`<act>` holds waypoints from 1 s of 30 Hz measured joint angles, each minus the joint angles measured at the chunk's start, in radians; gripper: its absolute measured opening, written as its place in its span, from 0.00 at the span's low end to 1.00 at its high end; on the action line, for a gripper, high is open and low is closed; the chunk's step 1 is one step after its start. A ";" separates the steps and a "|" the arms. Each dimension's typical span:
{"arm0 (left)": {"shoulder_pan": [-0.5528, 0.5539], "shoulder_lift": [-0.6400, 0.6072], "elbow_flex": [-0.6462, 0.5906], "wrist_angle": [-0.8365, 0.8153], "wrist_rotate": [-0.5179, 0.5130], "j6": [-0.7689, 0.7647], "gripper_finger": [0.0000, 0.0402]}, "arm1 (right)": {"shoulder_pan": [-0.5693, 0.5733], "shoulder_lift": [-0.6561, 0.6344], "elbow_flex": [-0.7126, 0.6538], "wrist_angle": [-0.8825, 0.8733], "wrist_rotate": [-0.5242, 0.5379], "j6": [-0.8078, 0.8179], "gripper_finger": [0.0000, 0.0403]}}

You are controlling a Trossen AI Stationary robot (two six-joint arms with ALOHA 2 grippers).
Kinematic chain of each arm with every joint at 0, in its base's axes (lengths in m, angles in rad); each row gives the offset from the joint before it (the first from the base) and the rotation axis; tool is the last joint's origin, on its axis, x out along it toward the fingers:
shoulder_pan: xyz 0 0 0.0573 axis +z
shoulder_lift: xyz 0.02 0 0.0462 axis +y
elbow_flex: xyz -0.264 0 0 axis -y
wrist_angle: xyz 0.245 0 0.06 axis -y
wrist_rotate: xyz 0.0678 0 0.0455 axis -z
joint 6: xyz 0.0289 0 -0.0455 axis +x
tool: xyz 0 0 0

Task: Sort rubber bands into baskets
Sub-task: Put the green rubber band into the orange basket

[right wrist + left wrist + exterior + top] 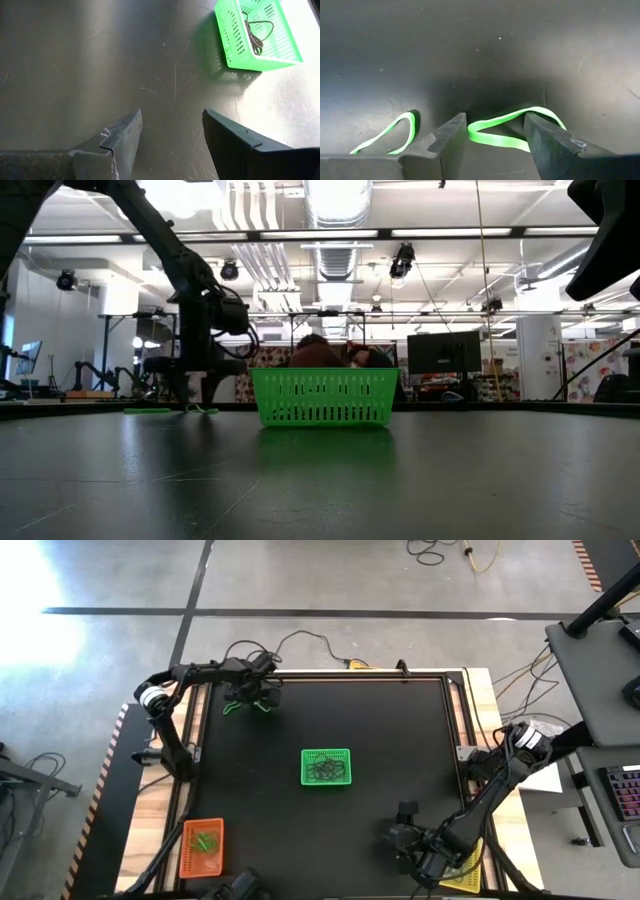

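left tool wide astride a green rubber band, half hidden; right tool wide, empty.

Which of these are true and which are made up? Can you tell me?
1. The green plastic mesh basket sits near the middle of the black table. True.
2. The left tool is down over a thin green rubber band. True.
3. The orange plastic mesh basket is empty. False: green bands lie in it.
4. The right tool holds a band. False: its open fingers hold nothing.
5. The green basket is tipped over. False: it stands upright.
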 joint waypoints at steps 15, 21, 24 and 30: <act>-0.075 0.001 0.033 -0.102 0.066 0.109 0.02 | 0.000 0.000 -0.002 0.000 0.004 -0.003 0.51; -0.144 -0.001 0.052 -0.170 0.067 0.151 0.00 | 0.000 0.000 -0.002 -0.001 0.005 -0.004 0.51; -0.179 -0.004 0.063 -0.177 0.065 0.158 0.00 | 0.000 0.000 -0.002 -0.001 0.005 -0.004 0.51; -0.224 -0.004 0.081 -0.208 0.056 0.165 0.00 | 0.000 0.000 -0.002 -0.001 0.005 -0.004 0.51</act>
